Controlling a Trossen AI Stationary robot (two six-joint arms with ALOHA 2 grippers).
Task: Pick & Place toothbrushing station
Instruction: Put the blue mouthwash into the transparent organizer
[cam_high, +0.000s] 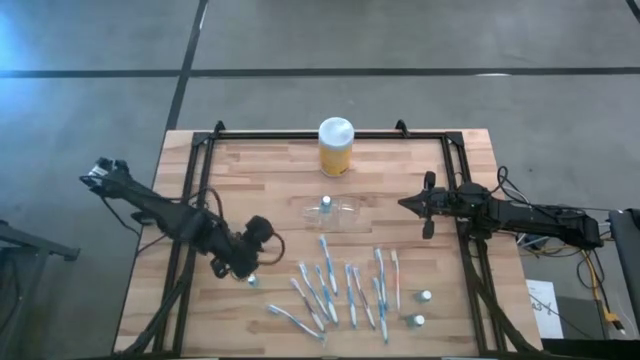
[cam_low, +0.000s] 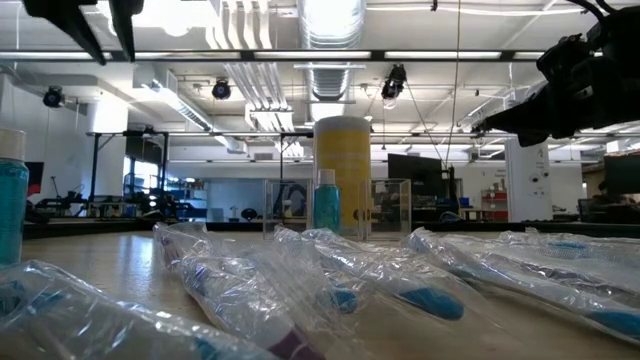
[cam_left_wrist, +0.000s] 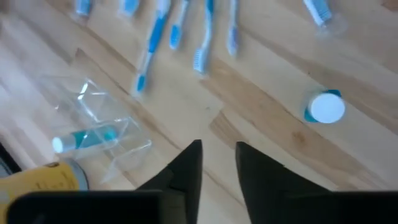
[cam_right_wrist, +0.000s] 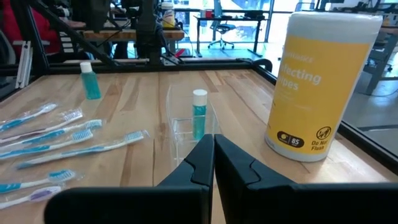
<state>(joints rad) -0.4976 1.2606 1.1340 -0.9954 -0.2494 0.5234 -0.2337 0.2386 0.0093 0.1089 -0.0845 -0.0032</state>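
Observation:
The clear plastic holder (cam_high: 332, 213) stands mid-table on its base with a small blue white-capped bottle (cam_right_wrist: 199, 116) upright inside it. Several blue-and-white toothbrushes (cam_high: 340, 288) lie flat toward the table's near edge. Two small white-capped pieces (cam_high: 425, 297) stand to the right of them, and another bottle (cam_left_wrist: 326, 107) stands by my left gripper. My left gripper (cam_left_wrist: 219, 155) is open and empty above the table, left of the brushes. My right gripper (cam_right_wrist: 214, 149) is shut and empty, right of the holder, pointing at it.
A yellow jar with a white lid (cam_high: 336, 146) stands near the table's far edge, behind the holder. Black frame rails (cam_high: 455, 170) run along the table's left, right and far sides. Bare wood lies between the holder and the brushes.

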